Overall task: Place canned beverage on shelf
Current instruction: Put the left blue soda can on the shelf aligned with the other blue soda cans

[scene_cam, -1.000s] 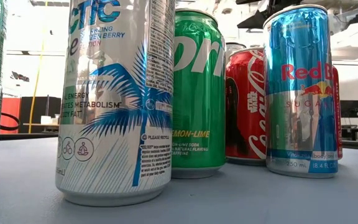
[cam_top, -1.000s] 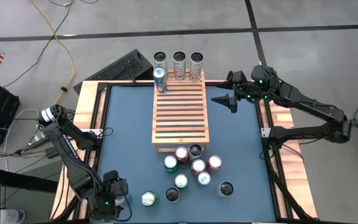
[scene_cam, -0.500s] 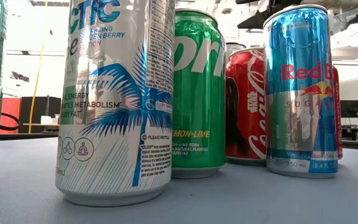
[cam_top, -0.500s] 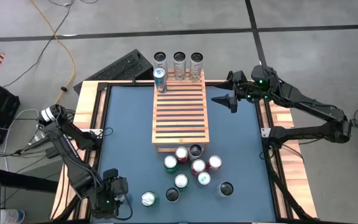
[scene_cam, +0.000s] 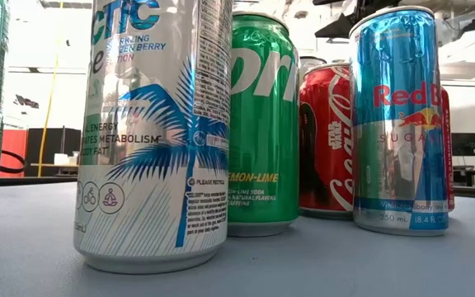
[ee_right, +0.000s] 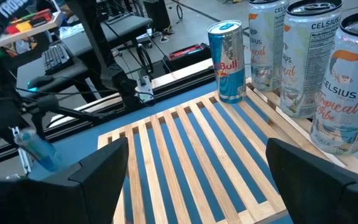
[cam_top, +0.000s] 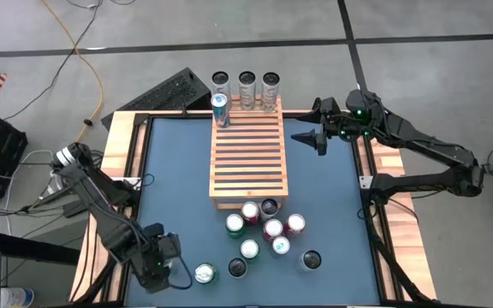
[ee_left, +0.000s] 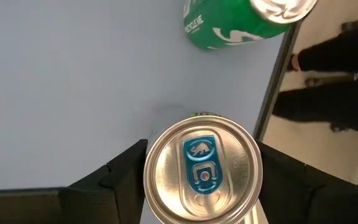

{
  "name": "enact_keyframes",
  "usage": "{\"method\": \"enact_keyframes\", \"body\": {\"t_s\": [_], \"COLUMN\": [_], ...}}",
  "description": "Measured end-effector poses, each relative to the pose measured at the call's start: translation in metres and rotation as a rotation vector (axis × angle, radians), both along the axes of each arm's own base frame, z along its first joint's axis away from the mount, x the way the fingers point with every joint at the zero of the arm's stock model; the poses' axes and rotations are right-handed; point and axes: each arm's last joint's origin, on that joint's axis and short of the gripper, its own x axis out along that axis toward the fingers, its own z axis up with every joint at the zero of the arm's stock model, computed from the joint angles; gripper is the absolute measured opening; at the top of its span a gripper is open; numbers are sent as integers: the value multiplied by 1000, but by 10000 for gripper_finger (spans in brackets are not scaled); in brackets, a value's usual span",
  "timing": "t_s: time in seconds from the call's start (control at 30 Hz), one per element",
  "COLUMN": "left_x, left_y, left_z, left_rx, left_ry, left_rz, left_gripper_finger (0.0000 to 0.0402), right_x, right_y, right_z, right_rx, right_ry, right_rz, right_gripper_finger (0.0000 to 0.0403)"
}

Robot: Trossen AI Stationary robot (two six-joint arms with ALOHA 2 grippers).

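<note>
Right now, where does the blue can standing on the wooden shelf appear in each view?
High view: the blue can is at the far left corner of the shelf.
Low view: not in it; the other blue can there stands on the table.
Left wrist view: not in it.
Right wrist view: upper middle, on the slats.
Shared landmark: the three tall cans in a row beside it.
</note>
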Motion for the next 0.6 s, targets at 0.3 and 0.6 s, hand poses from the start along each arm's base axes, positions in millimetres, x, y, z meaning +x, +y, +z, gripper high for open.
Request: {"method": "enact_keyframes", "body": {"t_s": [0.3,0.6], "left_x": [22,45], "left_y": [38,119], "left_z": [87,144], "left_rx": [-75,5], "left_ry": [-21,-174], "left_rz": [41,140], "left_gripper_finger": [225,225], "right_x": [0,0], "right_y": [0,2], "right_z": [0,0], "right_rx": [-23,-9], "right_ry": [7,1], "right_rz": [7,60], "right_gripper_finger": [363,363]}}
